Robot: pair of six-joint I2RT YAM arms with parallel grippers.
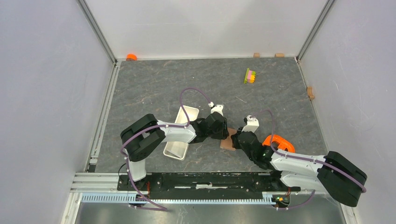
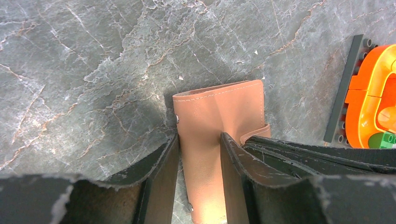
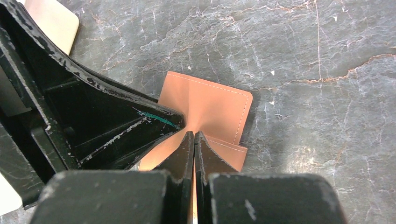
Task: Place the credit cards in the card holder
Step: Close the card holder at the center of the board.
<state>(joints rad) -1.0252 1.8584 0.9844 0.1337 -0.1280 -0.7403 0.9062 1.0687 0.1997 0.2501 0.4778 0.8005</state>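
- Left gripper [image 2: 200, 136] has its jaws spread and stands astride the holder [image 2: 217, 105]. One finger [image 2: 161, 170] runs along the leather's 9 o'clock edge in the left wrist view and the other crosses its middle. I cannot tell whether they press down on it.
- Right gripper [image 3: 194, 133] is clenched to a thin slit. Its tips meet on the holder where creases in the leather run together, so it pinches the brown leather. In the left wrist view its fingers come in at the holder's 3 o'clock edge, next to the small tab.
- In the top view the holder lies on the table [image 1: 154, 84] a little toward 6 o'clock of centre. The left gripper reaches it from 9 o'clock and the right from 4 o'clock.
- A long white tray [image 1: 175, 156] sits at 9 o'clock of the holder, near it but not touching, with the left arm crossing over it.
- An orange toy [image 2: 369, 98] rests on a grey studded plate [image 2: 345, 88] at 3 o'clock of the holder, near but apart.
- A small block stack [image 1: 250, 75] stands well apart at 1 o'clock, toward the far edge.
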